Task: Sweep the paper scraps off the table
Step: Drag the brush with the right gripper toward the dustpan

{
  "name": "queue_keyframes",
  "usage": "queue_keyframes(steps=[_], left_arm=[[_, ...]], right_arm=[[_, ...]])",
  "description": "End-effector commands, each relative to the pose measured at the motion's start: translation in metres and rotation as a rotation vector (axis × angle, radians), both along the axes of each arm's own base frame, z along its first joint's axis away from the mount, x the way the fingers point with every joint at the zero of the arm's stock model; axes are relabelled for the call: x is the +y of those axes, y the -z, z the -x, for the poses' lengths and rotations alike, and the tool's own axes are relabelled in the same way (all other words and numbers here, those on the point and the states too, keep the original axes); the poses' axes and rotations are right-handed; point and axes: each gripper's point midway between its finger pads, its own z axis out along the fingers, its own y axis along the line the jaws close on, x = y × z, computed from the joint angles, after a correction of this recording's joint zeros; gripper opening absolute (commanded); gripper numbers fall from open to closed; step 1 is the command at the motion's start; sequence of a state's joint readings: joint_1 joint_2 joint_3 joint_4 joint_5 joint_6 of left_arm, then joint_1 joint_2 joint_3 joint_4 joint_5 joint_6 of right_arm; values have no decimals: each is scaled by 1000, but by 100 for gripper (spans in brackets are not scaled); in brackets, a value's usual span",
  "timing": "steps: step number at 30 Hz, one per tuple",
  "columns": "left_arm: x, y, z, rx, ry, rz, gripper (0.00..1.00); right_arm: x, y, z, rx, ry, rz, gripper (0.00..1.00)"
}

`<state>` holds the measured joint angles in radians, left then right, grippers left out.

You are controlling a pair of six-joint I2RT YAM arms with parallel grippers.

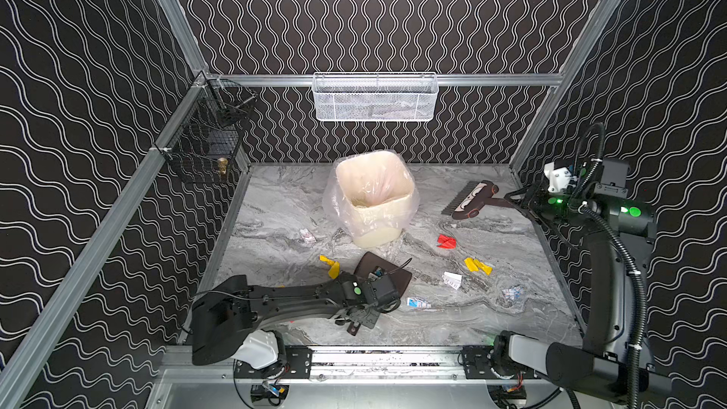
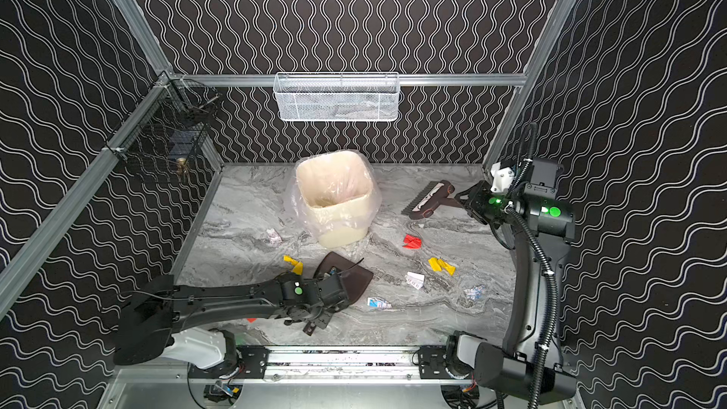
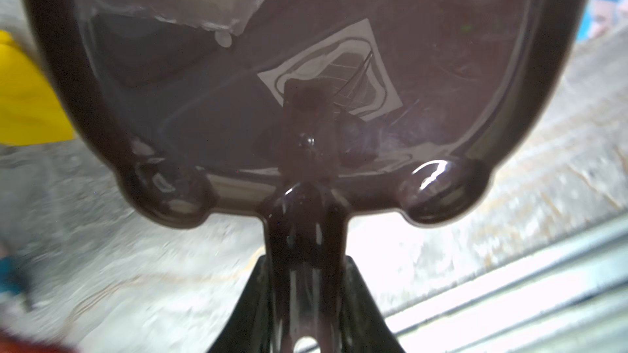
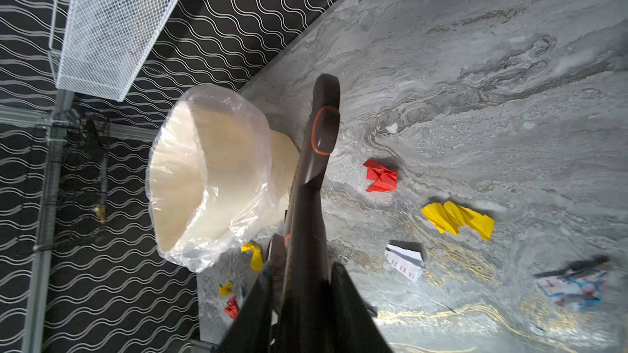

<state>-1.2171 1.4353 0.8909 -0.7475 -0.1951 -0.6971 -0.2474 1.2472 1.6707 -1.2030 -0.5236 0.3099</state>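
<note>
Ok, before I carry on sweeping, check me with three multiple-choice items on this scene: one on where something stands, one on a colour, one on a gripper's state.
1. Where does the bin stand on the table?
A) back centre
B) front left corner
C) front right corner

2. What colour is the dustpan?
A) white
B) green
C) dark brown

3. What is the right gripper doing?
A) open and empty
B) shut on the handle of the brush
C) shut on a sponge

Answers:
1 A: both top views show the bin near the back wall, about mid-width.
2 C: its pan reads dark brown in both top views and the left wrist view.
3 B: the right wrist view shows the fingers closed on the handle.
</note>
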Motion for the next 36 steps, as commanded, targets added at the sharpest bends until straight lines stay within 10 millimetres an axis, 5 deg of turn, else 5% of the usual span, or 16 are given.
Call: queue_keyframes(steps=[1,14,26,36], left_arm=[[21,-8,13,49,75,-86,6],[29,-25,33,154,136,-120,0],[45,-38,49,212,165,-148,0],[40,-28,54,200,259,-204,0]], right_arm=[[5,9,22,77,-81,86,0],[67,43,71,224,-326,241,0],[96,73,91,291,-464,383,0],[108,101,100,370,-529,472,0]])
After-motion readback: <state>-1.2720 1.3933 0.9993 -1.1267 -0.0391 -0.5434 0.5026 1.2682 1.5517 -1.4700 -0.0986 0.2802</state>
